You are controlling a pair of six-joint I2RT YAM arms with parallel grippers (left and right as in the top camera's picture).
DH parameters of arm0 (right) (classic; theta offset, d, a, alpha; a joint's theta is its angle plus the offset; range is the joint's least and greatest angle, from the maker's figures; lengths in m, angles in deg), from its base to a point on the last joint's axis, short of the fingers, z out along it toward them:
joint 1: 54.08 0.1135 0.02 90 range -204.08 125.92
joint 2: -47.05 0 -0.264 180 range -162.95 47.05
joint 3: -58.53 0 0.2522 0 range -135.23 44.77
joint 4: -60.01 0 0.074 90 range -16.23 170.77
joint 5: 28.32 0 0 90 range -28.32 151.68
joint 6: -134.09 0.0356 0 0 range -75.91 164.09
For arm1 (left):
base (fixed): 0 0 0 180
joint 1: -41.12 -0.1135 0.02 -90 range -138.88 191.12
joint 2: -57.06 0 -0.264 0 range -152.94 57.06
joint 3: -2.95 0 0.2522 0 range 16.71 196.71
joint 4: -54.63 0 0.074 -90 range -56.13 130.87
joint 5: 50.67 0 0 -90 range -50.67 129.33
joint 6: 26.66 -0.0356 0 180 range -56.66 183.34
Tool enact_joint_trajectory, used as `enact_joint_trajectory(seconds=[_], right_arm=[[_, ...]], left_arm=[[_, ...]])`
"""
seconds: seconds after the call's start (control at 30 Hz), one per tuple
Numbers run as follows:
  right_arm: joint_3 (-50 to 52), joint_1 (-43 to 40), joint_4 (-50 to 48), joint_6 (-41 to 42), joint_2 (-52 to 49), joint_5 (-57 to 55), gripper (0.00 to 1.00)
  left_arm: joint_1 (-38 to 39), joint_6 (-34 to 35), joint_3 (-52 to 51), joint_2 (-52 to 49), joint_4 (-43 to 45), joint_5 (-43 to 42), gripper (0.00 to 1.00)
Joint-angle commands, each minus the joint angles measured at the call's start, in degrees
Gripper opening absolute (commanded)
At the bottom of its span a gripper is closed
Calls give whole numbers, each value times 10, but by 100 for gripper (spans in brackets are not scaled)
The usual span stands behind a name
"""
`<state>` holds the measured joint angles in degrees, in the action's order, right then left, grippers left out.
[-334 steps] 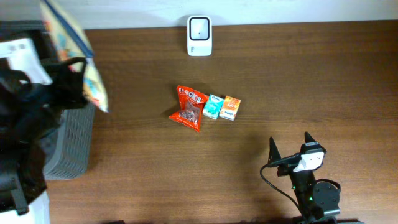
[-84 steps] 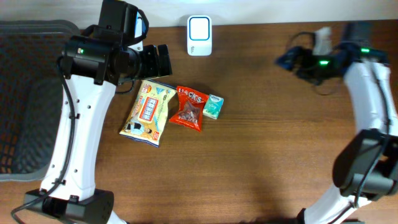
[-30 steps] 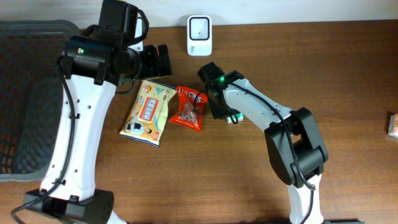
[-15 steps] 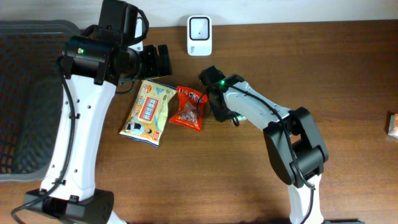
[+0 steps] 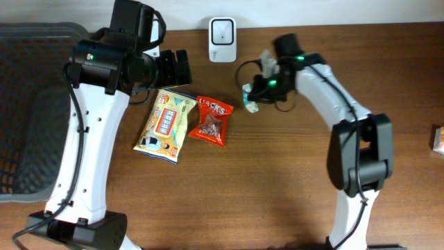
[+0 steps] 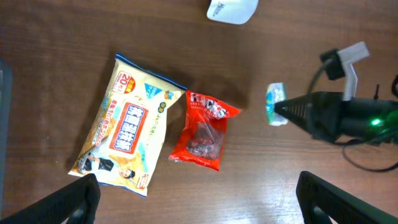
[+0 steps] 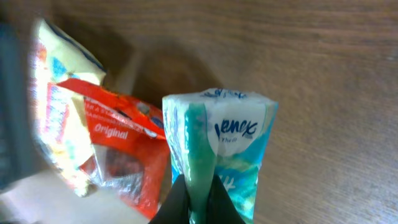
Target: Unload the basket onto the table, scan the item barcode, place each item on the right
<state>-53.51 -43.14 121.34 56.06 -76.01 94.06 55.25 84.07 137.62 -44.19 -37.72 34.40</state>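
Note:
A teal tissue pack [image 5: 249, 105] [image 7: 217, 146] hangs off the table, pinched along its edge by my right gripper [image 5: 254, 96] [image 7: 199, 200], which is shut on it. The left wrist view shows the tissue pack [image 6: 274, 104] at the tip of the right fingers [image 6: 305, 112], to the right of the red snack bag. The white scanner [image 5: 223, 30] [image 6: 232, 9] stands at the table's back edge, up-left of the pack. No barcode shows on the pack. My left gripper [image 5: 177, 67] [image 6: 199, 200] hovers open above the yellow bag, holding nothing.
A yellow snack bag [image 5: 166, 125] and a red snack bag [image 5: 212, 119] lie side by side left of the pack. A dark basket [image 5: 28, 118] fills the left side. A small orange box [image 5: 438, 139] sits at the far right edge.
My right gripper closed on the tissue pack beside the red bag, then lifted it up and to the right, nearer the scanner. The left arm moved down and its gripper opened.

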Motion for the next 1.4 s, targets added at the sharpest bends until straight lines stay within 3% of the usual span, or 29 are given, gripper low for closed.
enact_joint_trajectory(seconds=[0.0,0.1,0.17,0.33,0.4,0.57,0.73,0.87,0.93,1.03,1.13,1.2,1.37], right_arm=[[99,-69,-72,8,-3,232,4],[184,-124,-143,35,-3,272,4],[232,-172,-153,36,-3,234,6],[209,-279,-45,-6,25,114,46],[165,-285,26,-44,52,69,52],[137,-207,50,-88,55,38,50],[137,-118,10,-37,19,-111,50],[137,-113,3,-29,5,-120,40],[137,-113,2,-28,4,-118,21],[131,-114,2,-20,6,9,4],[101,-113,-1,-37,6,249,4],[93,-113,0,-116,6,449,4],[93,-84,6,-202,5,555,4]], left_arm=[[0,-7,0,-1,0,2,99],[0,-7,0,-1,0,2,99],[0,-7,0,-1,0,2,99],[0,-7,0,-1,0,2,99],[0,-7,0,-1,0,2,99],[0,-7,0,-1,0,2,99],[0,-7,0,-1,0,2,99],[0,-7,0,-1,0,2,99],[0,-7,0,-1,0,2,99],[0,-7,0,-1,0,2,99],[0,-7,0,-1,0,2,99],[0,-7,0,-1,0,2,99],[0,-7,0,-1,0,2,99]])
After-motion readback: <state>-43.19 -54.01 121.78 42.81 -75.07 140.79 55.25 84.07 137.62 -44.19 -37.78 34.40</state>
